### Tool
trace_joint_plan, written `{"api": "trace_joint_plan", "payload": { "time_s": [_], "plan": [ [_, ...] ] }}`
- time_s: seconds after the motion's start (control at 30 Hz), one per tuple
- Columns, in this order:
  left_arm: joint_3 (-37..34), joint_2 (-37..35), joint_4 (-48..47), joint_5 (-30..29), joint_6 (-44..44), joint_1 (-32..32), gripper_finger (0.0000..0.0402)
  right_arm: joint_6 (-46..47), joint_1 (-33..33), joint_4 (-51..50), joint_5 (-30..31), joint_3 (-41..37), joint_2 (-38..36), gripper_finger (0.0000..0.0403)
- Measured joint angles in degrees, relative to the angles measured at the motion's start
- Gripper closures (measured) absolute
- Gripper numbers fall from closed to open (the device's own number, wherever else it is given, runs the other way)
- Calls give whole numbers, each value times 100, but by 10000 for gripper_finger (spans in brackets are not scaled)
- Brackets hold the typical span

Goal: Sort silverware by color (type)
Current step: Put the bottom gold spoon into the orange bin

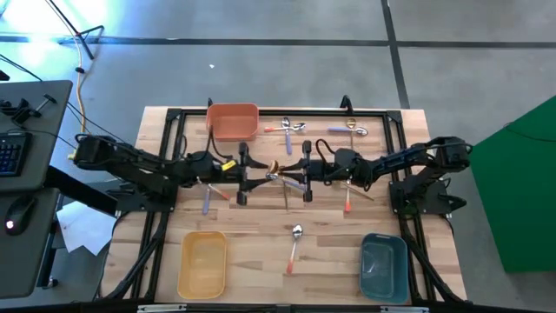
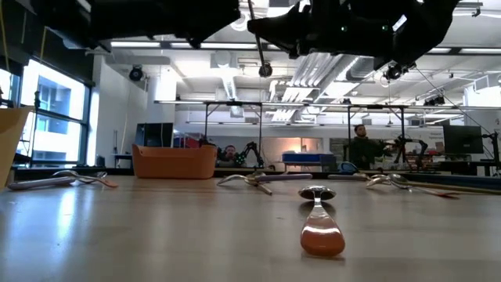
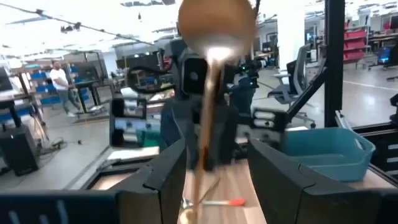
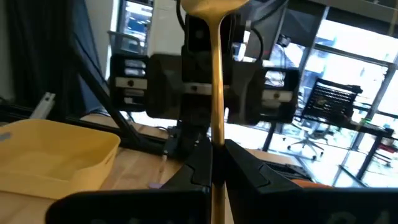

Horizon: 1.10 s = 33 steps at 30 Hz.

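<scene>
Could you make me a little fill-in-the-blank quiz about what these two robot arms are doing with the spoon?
1. The right gripper is shut on a ____-coloured spoon.
2. The left gripper's fingers stand ____ around that spoon.
3. The bin at the table's far edge is ____.

Missing words: gold; open; red

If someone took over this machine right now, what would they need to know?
Right end effector: shut on the gold spoon, held in mid-air over the table's middle.
Left end effector: open, fingers either side of the same spoon, facing the right arm; it looks like a handover between the arms.
Bins: red at the far edge, yellow near left, teal near right; no spoon can be made out in any of them.
Other spoons lie loose on the table: several near the far edge, a few under the arms, one orange-handled spoon near the front.
Left: nearly all the sorting.
</scene>
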Motion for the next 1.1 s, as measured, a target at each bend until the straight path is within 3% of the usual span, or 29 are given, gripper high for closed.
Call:
{"api": "trace_joint_plan", "payload": {
  "time_s": [0.4,0.5,0.73,0.9,1.1],
  "plan": [
    [643,319,-54,310,126,-292,246,-9,479,131,302,0,1,393],
    [688,321,-64,308,155,-326,274,-11,548,184,450,0,1,393],
    [814,321,-72,294,190,-328,391,0,565,206,475,0,1,393],
    [956,325,-248,266,430,-326,394,57,565,209,509,3,-4,382],
    [1153,104,-817,128,572,-326,398,229,563,40,830,2,1,322]
  ]
}}
